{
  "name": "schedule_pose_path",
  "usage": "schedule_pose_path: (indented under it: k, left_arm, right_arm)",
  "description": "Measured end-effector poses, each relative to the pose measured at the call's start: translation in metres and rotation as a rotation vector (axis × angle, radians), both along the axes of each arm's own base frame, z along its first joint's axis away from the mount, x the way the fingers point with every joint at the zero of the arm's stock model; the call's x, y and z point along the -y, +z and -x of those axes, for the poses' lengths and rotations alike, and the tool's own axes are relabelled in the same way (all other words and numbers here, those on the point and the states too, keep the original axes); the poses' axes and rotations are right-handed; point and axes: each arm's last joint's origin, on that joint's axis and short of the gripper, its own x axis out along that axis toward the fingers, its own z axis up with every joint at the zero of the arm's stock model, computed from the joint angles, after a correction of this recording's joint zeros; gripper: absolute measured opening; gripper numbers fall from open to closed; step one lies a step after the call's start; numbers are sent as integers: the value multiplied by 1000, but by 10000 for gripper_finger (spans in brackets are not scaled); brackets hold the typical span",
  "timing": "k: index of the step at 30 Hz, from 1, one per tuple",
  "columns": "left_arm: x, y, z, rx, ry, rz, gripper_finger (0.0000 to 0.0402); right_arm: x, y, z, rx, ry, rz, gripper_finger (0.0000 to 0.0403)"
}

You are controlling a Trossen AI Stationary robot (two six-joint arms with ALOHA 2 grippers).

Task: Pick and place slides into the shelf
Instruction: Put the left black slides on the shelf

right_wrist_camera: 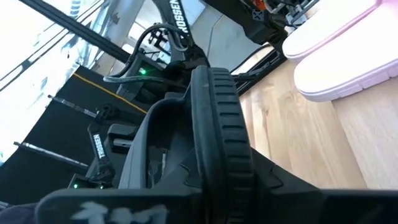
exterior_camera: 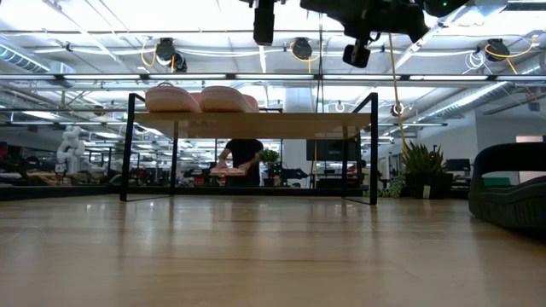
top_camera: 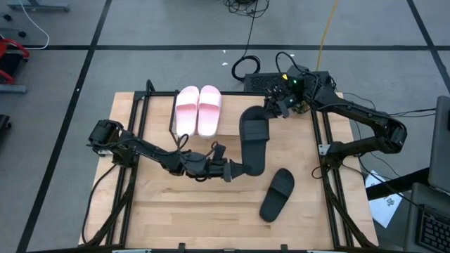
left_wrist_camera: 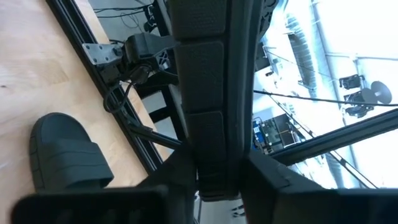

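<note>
One black slide (top_camera: 254,143) is held in the air between both arms, right of the pink pair. My left gripper (top_camera: 238,169) is shut on its near end, my right gripper (top_camera: 273,107) on its far end. The second black slide (top_camera: 276,195) lies sole-down on the table, near right; it also shows in the left wrist view (left_wrist_camera: 62,155) and the low view (exterior_camera: 510,183). The pink pair (top_camera: 198,109) rests side by side on the shelf's board top (exterior_camera: 256,125). My left gripper pinches the near end of the black slide (left_wrist_camera: 211,143) between its two fingers, coming level from the table's left. The slide runs away from the fingers toward the far edge, lifted clear of the table. My right gripper holds the slide's far end by the ribbed sole edge (right_wrist_camera: 219,118), reaching in from the far right. The strap (right_wrist_camera: 155,137) bulges beside the fingers. The exact spot of contact is hidden by the gripper body.
Black frame rails (top_camera: 325,151) run along the table's left and right sides. The shelf's thin black legs (exterior_camera: 130,149) stand on the tabletop, with open space under the board. Bare wood lies near the table's near edge (top_camera: 197,218). A person shows far behind the shelf (exterior_camera: 243,160).
</note>
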Motion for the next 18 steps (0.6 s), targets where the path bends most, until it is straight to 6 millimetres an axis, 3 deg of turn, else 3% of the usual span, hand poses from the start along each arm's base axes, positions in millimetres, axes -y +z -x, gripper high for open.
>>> schedule_pose_path:
  k: [7, 13, 18]
  left_arm:
    - [15, 0, 4, -3, -55, -7, 153]
    - [37, -4, 12, -39, -98, -9, 162]
    - [52, -10, 18, -93, -87, 0, 162]
  right_arm:
    - [11, 4, 4, 27, -91, 12, 38]
    - [30, 14, 7, 108, -175, -6, 38]
    - [48, -2, -7, 92, -142, -84, 38]
